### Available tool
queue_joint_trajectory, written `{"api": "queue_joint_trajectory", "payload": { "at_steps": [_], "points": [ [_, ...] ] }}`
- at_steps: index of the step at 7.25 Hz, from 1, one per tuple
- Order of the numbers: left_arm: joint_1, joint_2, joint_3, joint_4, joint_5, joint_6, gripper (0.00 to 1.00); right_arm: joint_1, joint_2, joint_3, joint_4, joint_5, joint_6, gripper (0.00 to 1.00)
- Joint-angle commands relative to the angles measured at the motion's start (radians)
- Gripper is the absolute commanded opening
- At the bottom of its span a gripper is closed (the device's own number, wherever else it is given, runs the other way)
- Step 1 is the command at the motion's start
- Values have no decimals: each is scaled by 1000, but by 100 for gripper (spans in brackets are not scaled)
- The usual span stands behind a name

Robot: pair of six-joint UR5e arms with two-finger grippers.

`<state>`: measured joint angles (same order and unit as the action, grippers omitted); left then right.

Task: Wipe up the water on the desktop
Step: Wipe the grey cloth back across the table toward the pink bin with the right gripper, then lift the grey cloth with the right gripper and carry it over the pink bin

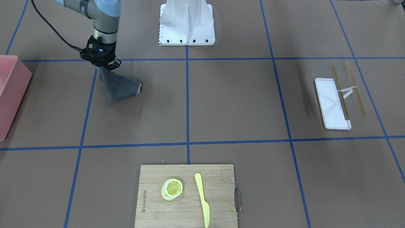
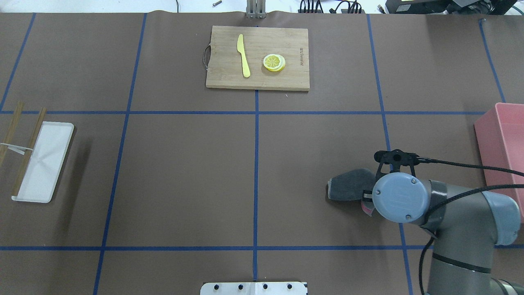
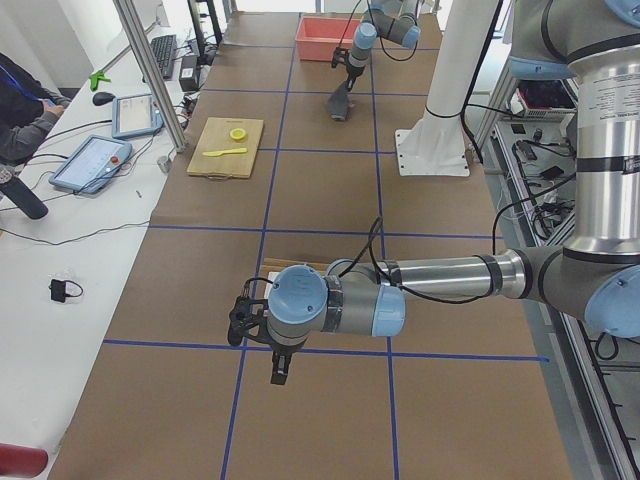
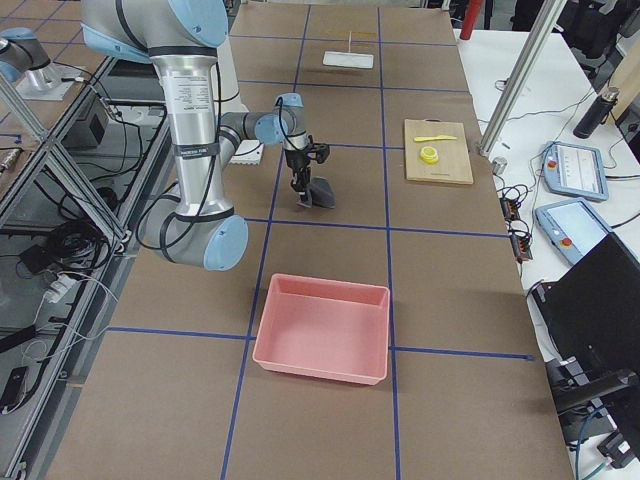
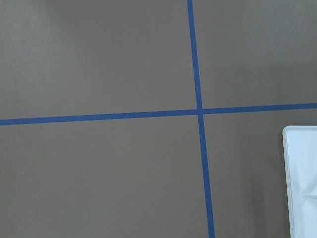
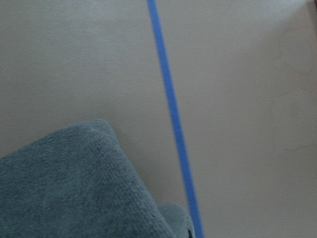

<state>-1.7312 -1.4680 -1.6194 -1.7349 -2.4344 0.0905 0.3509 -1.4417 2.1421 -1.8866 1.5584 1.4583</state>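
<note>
The desktop [image 1: 237, 104] is a matte brown surface with a grid of blue tape lines; I see no water on it. My right gripper [image 1: 103, 66] is shut on the top of a dark grey cloth [image 1: 121, 87]. The cloth hangs down and its lower end seems to rest on the desktop. In the overhead view the cloth [image 2: 352, 184] sticks out from under the wrist, which hides the fingers. The cloth fills the lower left of the right wrist view [image 6: 74, 188]. My left gripper [image 3: 280, 372] shows only in the exterior left view, high over the desktop; I cannot tell whether it is open.
A pink bin [image 2: 503, 151] stands at the desktop's right end, near the right arm. A bamboo cutting board [image 2: 229, 78] with a lemon slice [image 2: 274, 62] and a yellow knife [image 2: 243, 55] lies at the far middle. A white tray [image 2: 43, 162] with chopsticks [image 2: 28, 151] lies at the left.
</note>
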Motion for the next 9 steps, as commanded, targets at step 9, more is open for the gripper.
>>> {"api": "queue_joint_trajectory", "payload": {
  "at_steps": [9],
  "points": [
    [1,3,3,0,0,0,98,300,313,42,-2,229,-150,0]
  ]
}}
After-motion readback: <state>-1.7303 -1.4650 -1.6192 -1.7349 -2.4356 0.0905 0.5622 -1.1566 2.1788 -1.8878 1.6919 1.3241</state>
